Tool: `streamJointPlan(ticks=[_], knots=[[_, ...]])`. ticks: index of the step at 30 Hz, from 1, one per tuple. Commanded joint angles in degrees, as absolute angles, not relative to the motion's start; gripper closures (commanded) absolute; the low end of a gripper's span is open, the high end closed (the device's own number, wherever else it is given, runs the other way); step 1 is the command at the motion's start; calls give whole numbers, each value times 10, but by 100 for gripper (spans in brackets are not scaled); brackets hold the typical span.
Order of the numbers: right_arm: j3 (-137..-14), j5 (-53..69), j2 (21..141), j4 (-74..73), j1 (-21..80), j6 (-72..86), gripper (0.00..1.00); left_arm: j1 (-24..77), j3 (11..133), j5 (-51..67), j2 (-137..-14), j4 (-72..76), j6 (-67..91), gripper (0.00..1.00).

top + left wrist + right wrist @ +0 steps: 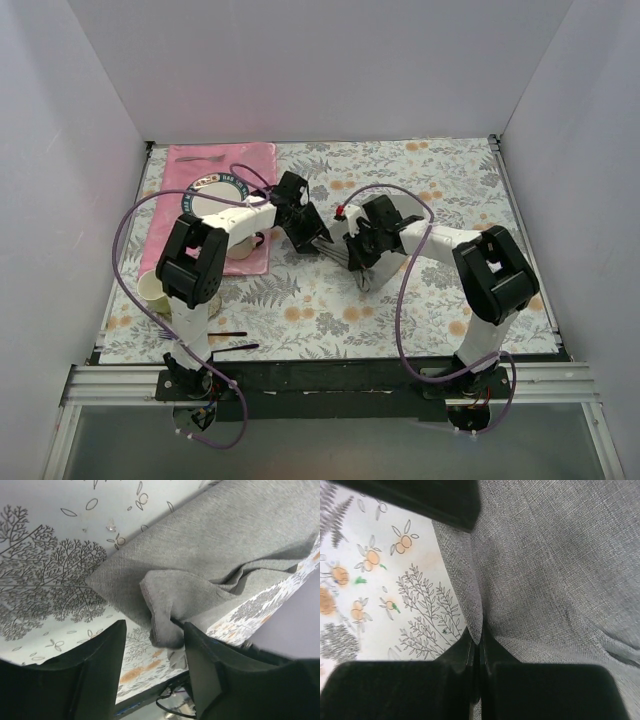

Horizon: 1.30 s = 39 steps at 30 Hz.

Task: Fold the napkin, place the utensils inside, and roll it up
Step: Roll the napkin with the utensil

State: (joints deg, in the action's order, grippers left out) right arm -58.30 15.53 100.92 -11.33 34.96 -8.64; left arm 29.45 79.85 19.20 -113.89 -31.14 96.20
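Flower-printed table (430,190), boxed in by white walls (300,60) on three sides. Near the middle, the grey napkin (338,250), raised and bunched rather than lying flat.

From the right wrist view: right gripper (476,642) pressed together on an edge of the napkin. Cloth drawn into a sharp crease running down to the fingertips, with the table's orange flowers and sprigs off to one side.

From the left wrist view: left gripper (155,629) spread, black fingers (95,670) well apart. A folded, hemmed corner of the napkin hanging between them, against one finger, not clamped. Beyond that corner, more napkin stretched in a broad, creased sheet toward the upper right.

On the far left of the table, a pink placemat (255,160) with a round plate (213,190) on it, partly hidden by the left arm (225,222). Just beside the placemat's near corner, a pale cup (150,290). By the left arm's base, close to the near edge, two thin black utensils (237,347), side by side and well apart from the napkin.
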Motion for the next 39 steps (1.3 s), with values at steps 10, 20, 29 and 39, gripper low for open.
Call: streamJointPlan(ticks=[10, 20, 29, 39], knots=[[-618, 481, 1147, -178, 216, -65, 99, 322, 705, 168, -962, -289, 934, 50], [-641, 497, 1192, -195, 194, -81, 99, 345, 622, 244, -1001, -147, 1092, 63], [-657, 490, 1200, -214, 192, -90, 99, 346, 664, 263, -1081, -80, 1132, 99], [-656, 490, 1196, -217, 192, -89, 99, 347, 684, 262, -1129, -58, 1147, 100]])
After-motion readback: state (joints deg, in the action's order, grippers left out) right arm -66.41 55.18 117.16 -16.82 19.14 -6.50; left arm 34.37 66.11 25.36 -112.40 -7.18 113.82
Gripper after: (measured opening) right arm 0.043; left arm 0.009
